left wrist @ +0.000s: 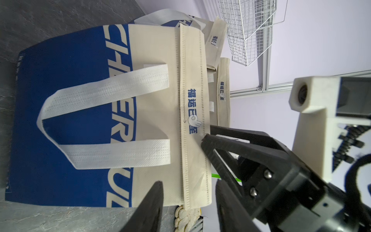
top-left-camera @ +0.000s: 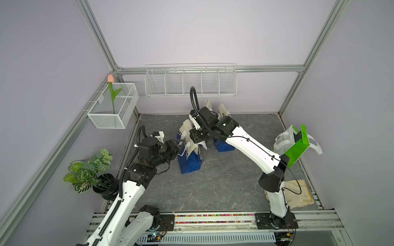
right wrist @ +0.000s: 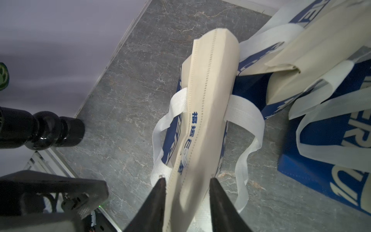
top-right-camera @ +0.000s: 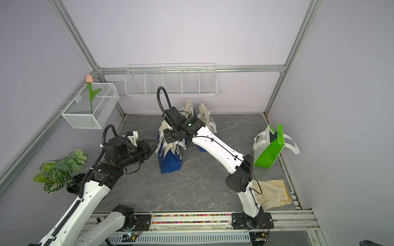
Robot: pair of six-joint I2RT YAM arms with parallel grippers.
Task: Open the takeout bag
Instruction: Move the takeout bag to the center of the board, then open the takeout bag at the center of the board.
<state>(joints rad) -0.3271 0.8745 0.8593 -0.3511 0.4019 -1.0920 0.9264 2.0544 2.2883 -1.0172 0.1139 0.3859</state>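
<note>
We find the left gripper open around the blue-and-cream nonwoven takeout bag's cream top flap; the right gripper flanks it, clamping undetermined.

In a top view, the takeout bag is stood at the centre of the bench, with a second bag just behind it to the right. A third bag is set at the right edge, with work gloves below it. A plant is placed at lower left, a basket at upper left, and a rack on the back wall.
</note>
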